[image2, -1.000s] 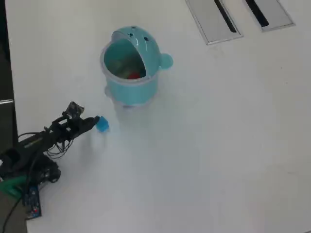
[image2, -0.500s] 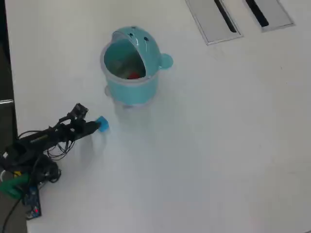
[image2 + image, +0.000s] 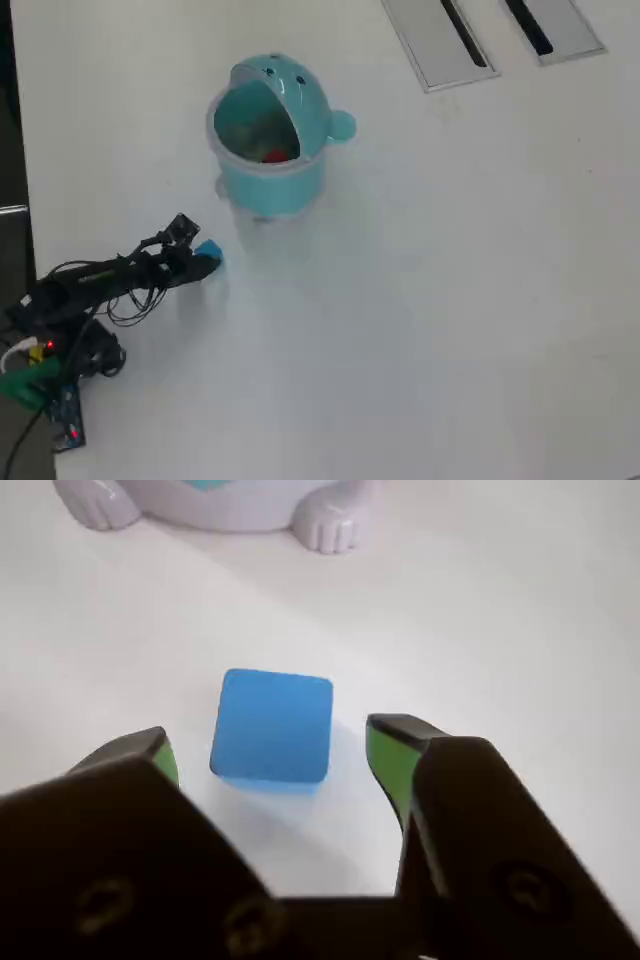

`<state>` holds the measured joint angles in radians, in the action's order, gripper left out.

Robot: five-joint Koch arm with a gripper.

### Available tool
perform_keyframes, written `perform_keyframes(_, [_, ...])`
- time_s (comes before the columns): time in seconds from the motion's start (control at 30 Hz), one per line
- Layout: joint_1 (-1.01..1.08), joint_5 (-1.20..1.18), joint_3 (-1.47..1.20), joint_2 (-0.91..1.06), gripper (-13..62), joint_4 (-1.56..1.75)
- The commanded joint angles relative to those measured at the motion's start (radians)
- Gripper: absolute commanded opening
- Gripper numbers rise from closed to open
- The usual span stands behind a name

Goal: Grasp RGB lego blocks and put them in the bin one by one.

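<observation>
1. Lying flat on the white table (image 3: pixel 450 300): one small blue cube-shaped lego block (image 3: pixel 272 726), between the two green-tipped jaws of the black gripper (image 3: pixel 272 755) in the wrist view — a gap shows on each side, so neither tip touches it.
2. Gripper state: jaws spread, straddling the block, nothing pinched. In the overhead view the block's edge (image 3: pixel 208 248) peeks out at the arm's tip (image 3: pixel 200 264).
3. Light teal round plastic bin (image 3: pixel 268 150), domed lid tipped back, dark dots on the lid, round knob on its right in the overhead view. It stands near the block, beyond the gripper; its pale feet (image 3: pixel 325 520) show at the top of the wrist view.
4. Bin contents: something red (image 3: pixel 272 155) on the bottom, likely the red block; a greenish-yellow tint beside it, too blurred to name.
5. Two grey slotted panels (image 3: pixel 440 40) at the table's far edge, well apart from the work.
6. Step in hand, as judged: the grasp of the blue block, seemingly the last one out.
7. Next move calls for closing the jaws squarely on the block's side faces, then a lift high enough to clear the bin's rim — a skewed pinch could twist the cube out.
</observation>
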<state>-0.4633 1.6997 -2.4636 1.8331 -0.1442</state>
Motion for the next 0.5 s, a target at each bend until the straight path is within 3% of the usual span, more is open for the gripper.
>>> perform_keyframes(0.0, [0.005, 0.018, 0.106, -0.008, 34.6, -0.006])
perform_keyframes(0.47, [-0.018, 0.021, 0.144, -0.143, 32.8, -0.002])
